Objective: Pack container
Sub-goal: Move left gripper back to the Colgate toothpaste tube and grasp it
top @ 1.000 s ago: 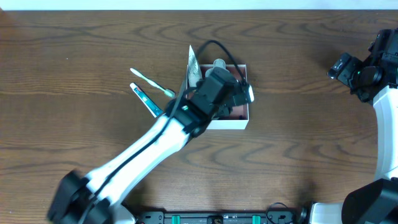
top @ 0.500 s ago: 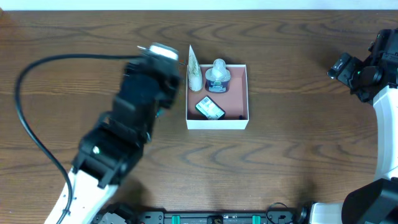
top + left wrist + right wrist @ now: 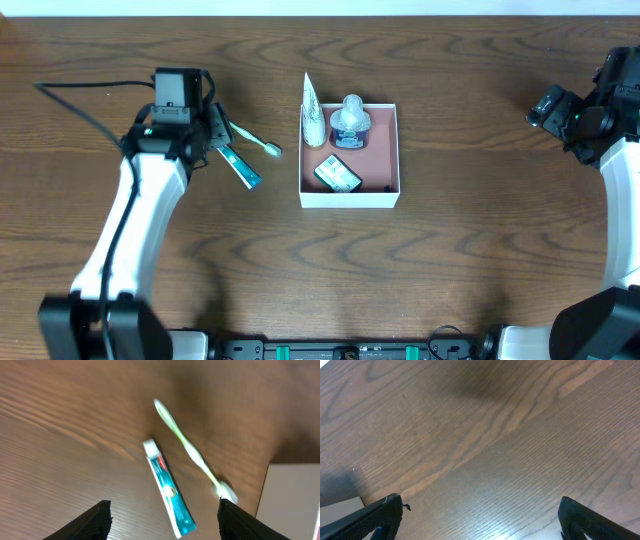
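Two pincers are open with nothing gripped: the left pincer hovers low over the wooden table, and the right pincer hangs over the wood far off. Just ahead of the left pincer lie a teal toothpaste tube and a green toothbrush, side by side. Beyond them, well apart from the right pincer, sits the container, holding a white cone-shaped tube, a bottle and a dark packet.

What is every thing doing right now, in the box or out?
container, open, partly packed.
bottle, inside the container.
dark packet, lying flat inside.
white tube, inside, by left wall.
toothbrush, on the table.
toothpaste, on the table.
left gripper, open, empty, over toothpaste.
right gripper, open, empty.
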